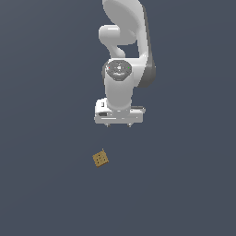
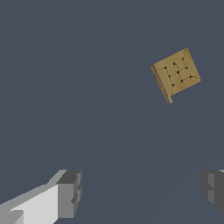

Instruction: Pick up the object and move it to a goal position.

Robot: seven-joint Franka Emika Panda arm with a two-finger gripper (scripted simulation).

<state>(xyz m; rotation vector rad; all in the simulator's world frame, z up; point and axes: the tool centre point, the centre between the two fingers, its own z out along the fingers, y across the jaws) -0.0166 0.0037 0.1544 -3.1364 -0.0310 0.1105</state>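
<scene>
The object [image 1: 100, 158] is a small flat tan-brown square block with dark dots on top. It lies turned at an angle on the dark grey floor, below the gripper and slightly toward the exterior view's left. In the wrist view the object [image 2: 176, 73] lies apart from the fingers. My white gripper [image 1: 119, 124] hangs from the arm above the floor, pointing down. Its fingers [image 2: 69, 194] stand wide apart with nothing between them, so the gripper [image 2: 140, 192] is open and empty.
The white arm [image 1: 123, 55] rises from the gripper toward the top of the exterior view. The plain dark grey floor [image 1: 184, 184] spreads all around.
</scene>
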